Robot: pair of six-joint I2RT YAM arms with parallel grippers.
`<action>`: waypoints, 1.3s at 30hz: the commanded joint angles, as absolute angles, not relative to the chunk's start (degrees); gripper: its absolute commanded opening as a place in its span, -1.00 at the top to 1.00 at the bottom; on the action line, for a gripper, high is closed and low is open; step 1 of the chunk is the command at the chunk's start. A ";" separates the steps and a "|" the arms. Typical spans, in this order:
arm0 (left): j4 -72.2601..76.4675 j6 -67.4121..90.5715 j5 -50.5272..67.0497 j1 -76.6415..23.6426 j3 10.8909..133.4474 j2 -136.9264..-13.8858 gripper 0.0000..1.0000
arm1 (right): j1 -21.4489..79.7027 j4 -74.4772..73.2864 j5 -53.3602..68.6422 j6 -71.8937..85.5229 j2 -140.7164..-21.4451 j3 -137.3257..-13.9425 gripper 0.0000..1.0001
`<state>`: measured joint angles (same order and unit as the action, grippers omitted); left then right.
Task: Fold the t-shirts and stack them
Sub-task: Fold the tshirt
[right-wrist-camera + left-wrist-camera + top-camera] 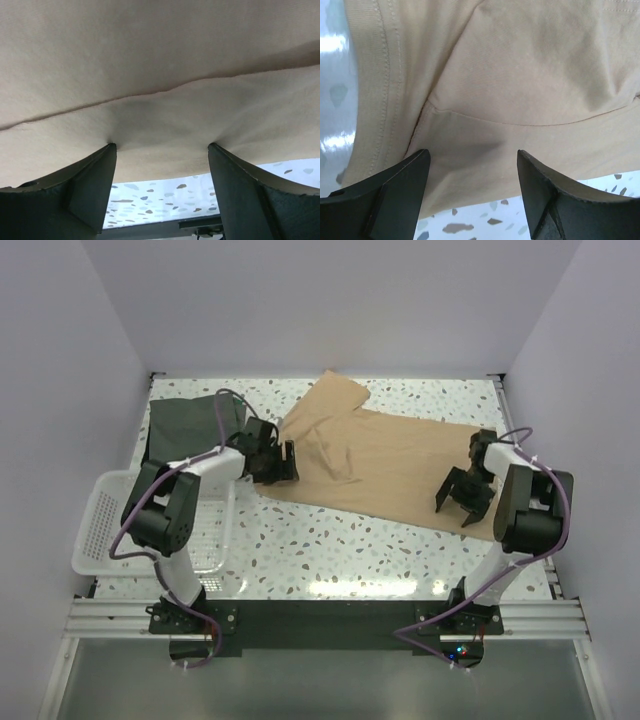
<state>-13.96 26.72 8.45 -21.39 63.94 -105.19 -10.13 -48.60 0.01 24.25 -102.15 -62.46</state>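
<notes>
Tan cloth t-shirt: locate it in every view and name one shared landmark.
Top external: tan cloth t-shirt lies spread at centre, reaching right.
Left wrist: t-shirt fills most of the frame.
Right wrist: t-shirt fills the upper frame.
Shared landmark: white speckled tabletop, showing below the t-shirt's edge.

One plain tan cloth t-shirt [390,465], one dark grey-green cloth t-shirt [185,425], one white plastic mesh basket [95,530] — two black grippers: left gripper [287,464], right gripper [462,503].
</notes>
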 commanded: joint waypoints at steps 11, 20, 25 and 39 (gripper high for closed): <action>-20.56 34.45 5.29 -32.69 52.64 -88.43 -0.52 | -17.93 -57.65 4.13 22.94 -88.95 -53.70 -0.54; -20.49 32.34 5.17 -33.14 59.76 -85.95 -0.55 | -6.27 -57.58 8.69 26.89 -87.79 -67.83 -0.47; -10.21 32.69 11.15 -32.44 61.00 -91.40 -0.56 | 2.45 -47.83 14.58 31.81 -93.50 -73.20 -0.38; 2.02 33.93 15.38 -28.39 55.64 -97.03 -0.56 | 17.66 -34.46 20.65 34.37 -114.69 -89.47 -0.18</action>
<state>-3.49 33.52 13.98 -29.15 57.08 -97.12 17.69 -38.00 18.35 33.50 -113.78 -85.67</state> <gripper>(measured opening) 0.779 0.599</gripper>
